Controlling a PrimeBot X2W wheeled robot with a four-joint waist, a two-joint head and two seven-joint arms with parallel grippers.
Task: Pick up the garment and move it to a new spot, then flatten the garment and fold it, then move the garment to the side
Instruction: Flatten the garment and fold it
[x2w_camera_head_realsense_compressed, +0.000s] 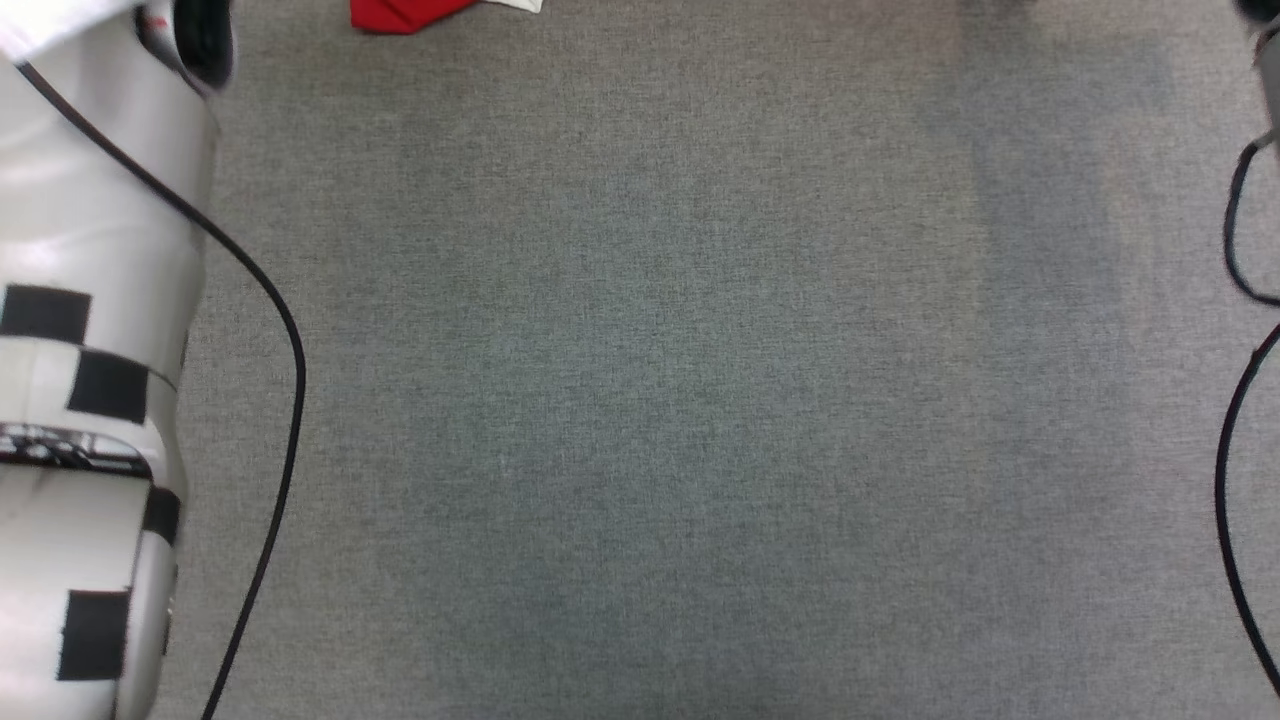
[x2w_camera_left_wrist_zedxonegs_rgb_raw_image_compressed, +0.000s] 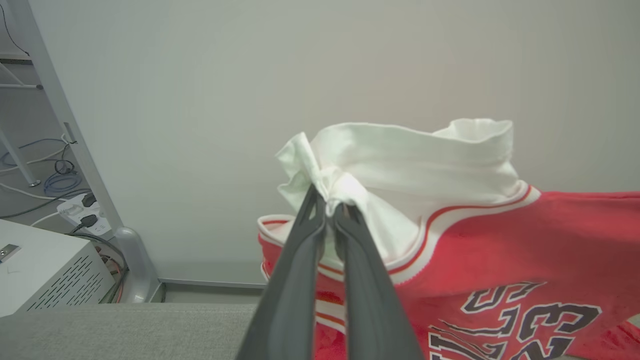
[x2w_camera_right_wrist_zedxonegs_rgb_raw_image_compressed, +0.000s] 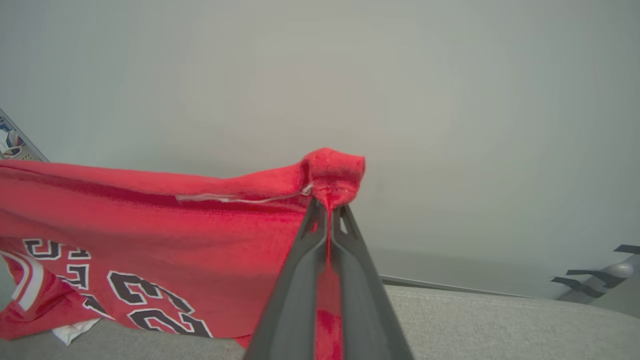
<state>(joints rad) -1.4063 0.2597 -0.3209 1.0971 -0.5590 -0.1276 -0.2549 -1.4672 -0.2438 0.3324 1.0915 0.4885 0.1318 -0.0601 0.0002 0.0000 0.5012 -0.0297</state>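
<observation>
Both left gripper (x2w_camera_left_wrist_zedxonegs_rgb_raw_image_compressed: 328, 204) and right gripper (x2w_camera_right_wrist_zedxonegs_rgb_raw_image_compressed: 327, 206) pinch garment (x2w_camera_left_wrist_zedxonegs_rgb_raw_image_compressed: 500, 235) (stretched between).

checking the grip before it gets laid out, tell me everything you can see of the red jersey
The garment is a red jersey of soft-looking knit, with a white sleeve, red-and-white striped trim and a black, white-outlined 23 with lettering. It hangs spread between both hands. The left hand is shut on the bunched white sleeve, the right hand on a red edge with a loose pale thread. Its lower part seems to reach the grey surface.
</observation>
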